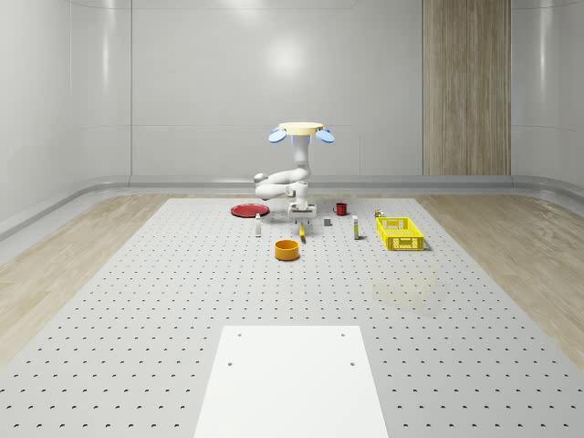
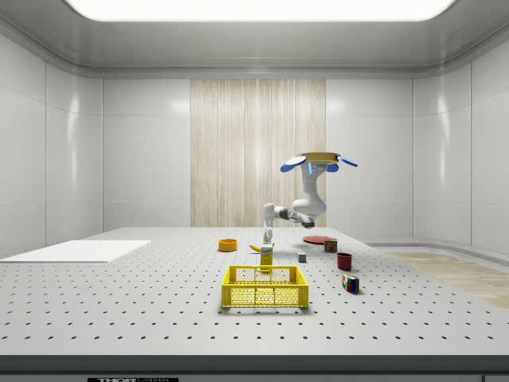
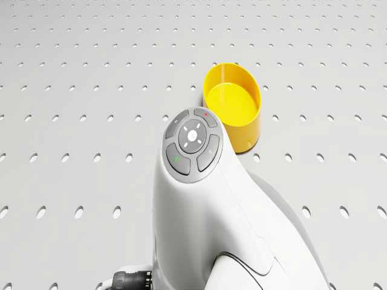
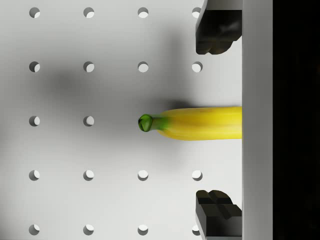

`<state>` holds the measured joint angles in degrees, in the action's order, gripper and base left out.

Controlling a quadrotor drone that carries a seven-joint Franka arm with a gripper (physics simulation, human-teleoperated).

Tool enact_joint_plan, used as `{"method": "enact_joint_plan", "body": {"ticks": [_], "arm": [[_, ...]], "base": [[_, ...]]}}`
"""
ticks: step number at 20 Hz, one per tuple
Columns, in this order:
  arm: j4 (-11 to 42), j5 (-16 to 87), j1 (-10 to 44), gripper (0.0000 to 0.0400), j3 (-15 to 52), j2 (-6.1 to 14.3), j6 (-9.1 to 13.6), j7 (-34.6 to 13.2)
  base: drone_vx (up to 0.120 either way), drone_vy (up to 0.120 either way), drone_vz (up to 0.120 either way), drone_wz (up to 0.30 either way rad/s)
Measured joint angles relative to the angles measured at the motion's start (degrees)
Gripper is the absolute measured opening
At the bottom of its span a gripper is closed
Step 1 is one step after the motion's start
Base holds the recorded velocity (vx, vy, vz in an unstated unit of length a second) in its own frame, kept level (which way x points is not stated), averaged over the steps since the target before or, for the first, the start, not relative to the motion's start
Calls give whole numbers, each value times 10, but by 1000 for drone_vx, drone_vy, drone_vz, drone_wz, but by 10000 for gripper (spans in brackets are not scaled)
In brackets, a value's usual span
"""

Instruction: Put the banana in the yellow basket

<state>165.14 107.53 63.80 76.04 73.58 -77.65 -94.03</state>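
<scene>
No brand, number or label can be read on any object on the table in these views. In the side view a dark strip along the table's front edge carries pale lettering, the maker's name THORLABS. The small carton standing behind the yellow basket shows printed faces, illegible from here. On the arm's round button pad there are small symbols and coloured dots, none of them letters or digits.
</scene>
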Motion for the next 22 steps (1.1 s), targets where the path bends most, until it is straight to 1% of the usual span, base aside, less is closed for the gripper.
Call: {"method": "enact_joint_plan", "body": {"ticks": [4, 6, 11, 12, 14, 22], "arm": [[-1, -4, 2, 400, 2, 9, -8, -2], [-1, -6, 4, 400, 3, 13, -12, -3], [-1, -11, 6, 400, 5, 23, -22, -6], [-2, -12, 7, 400, 6, 25, -24, -6], [-2, -11, 8, 400, 4, 30, -29, -7], [-10, 22, 9, 400, -35, 50, -60, -5]], "base": [[120, 0, 0, 0], [120, 80, 0, 0], [120, 0, -112, 0], [0, 0, -80, 0], [0, 0, 0, 0], [0, 0, 0, 0]]}}
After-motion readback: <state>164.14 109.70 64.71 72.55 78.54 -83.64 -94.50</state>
